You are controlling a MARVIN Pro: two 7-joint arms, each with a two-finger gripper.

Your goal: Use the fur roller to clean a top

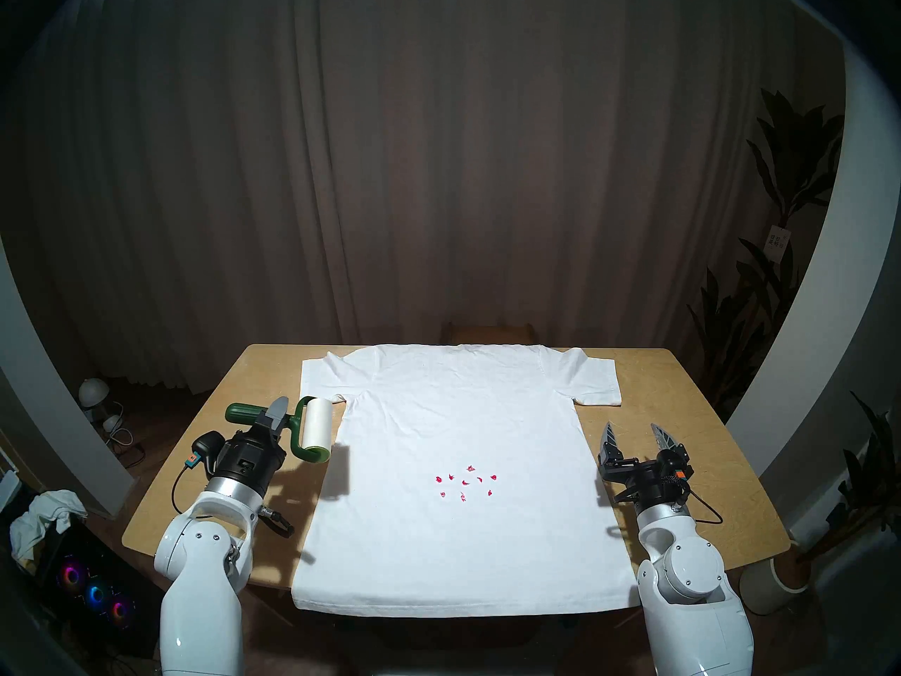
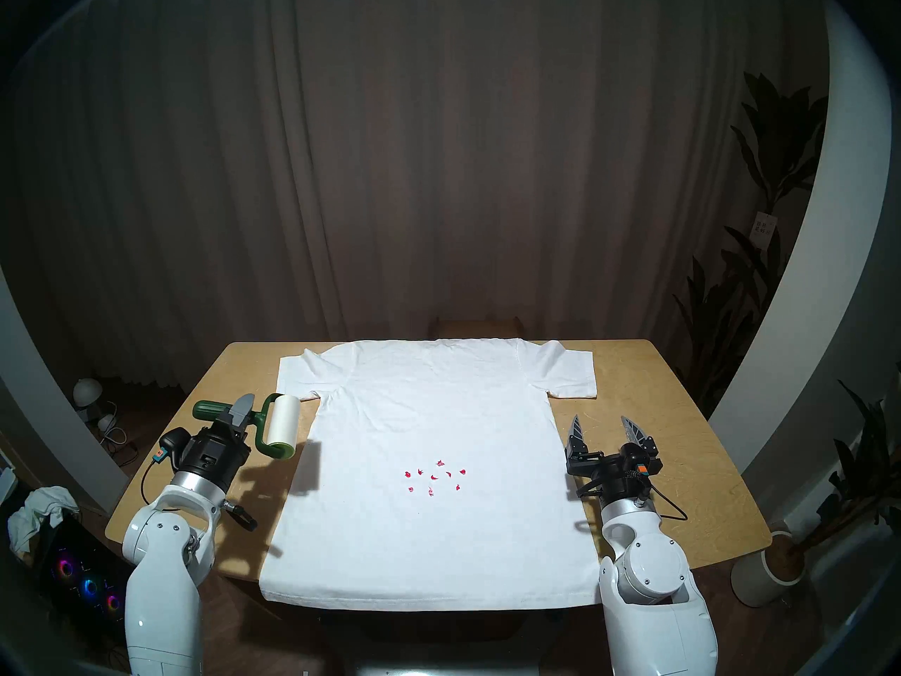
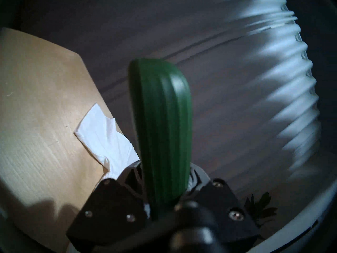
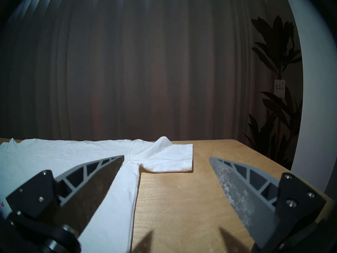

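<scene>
Large plain white short-sleeved T-shirt (image 1: 458, 470) spread flat on a light wooden table (image 1: 682, 416), hem at the near edge; small red scraps (image 1: 465, 482) lie clustered mid-front. Left gripper (image 1: 276, 419) is clamped on the dark green ribbed handle of a lint roller (image 1: 297, 428), held above the table just left of the shirt, its white paper cylinder beside the left sleeve. Right gripper (image 1: 634, 433) hovers with jaws spread and empty, beside the shirt's right edge. A white tag (image 4: 279, 88) on the dark potted plant (image 1: 775, 250) reads "日日是好日". The left wrist view is blurred.
</scene>
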